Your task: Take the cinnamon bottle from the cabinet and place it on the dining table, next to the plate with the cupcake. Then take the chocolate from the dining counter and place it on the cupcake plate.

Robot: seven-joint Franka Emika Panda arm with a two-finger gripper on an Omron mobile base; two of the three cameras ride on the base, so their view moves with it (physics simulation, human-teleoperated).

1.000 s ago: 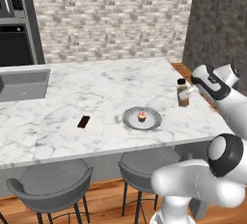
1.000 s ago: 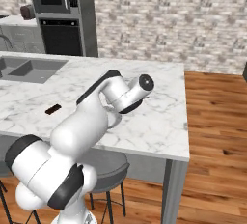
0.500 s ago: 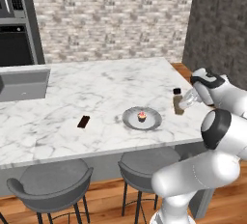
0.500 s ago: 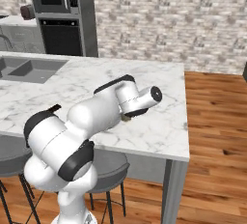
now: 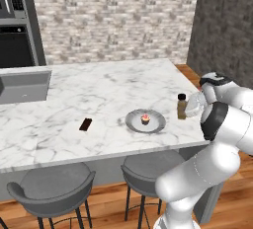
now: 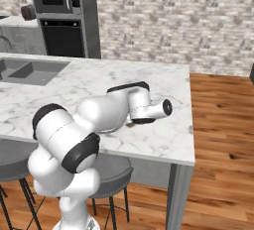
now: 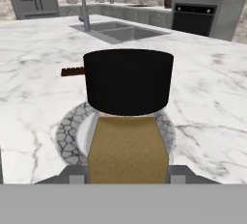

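Observation:
My gripper [image 5: 187, 107] is shut on the cinnamon bottle [image 5: 182, 106], an amber bottle with a black cap, held upright at the dining table [image 5: 99, 95] just right of the plate [image 5: 157, 124]. Whether the bottle's base touches the marble I cannot tell. The pink-frosted cupcake [image 5: 145, 119] sits in the middle of the plate. The chocolate [image 5: 85, 124] lies flat to the plate's left. In the hand view the cinnamon bottle [image 7: 128, 146] stands close between my gripper [image 7: 128, 178] fingers, with the plate [image 7: 67, 133] rim behind it and the chocolate [image 7: 72, 72] farther off.
A sink [image 5: 24, 86] is set into the island's left end. Two grey stools [image 5: 49, 186] [image 5: 148, 169] stand under the near edge. The oven column [image 5: 15, 25] rises at the back left. The island's right edge [image 6: 191, 125] drops to wooden floor.
The gripper has carried the bottle down and slightly left, closer to the plate. The arm's elbow has folded forward. Plate, cupcake and chocolate have not moved.

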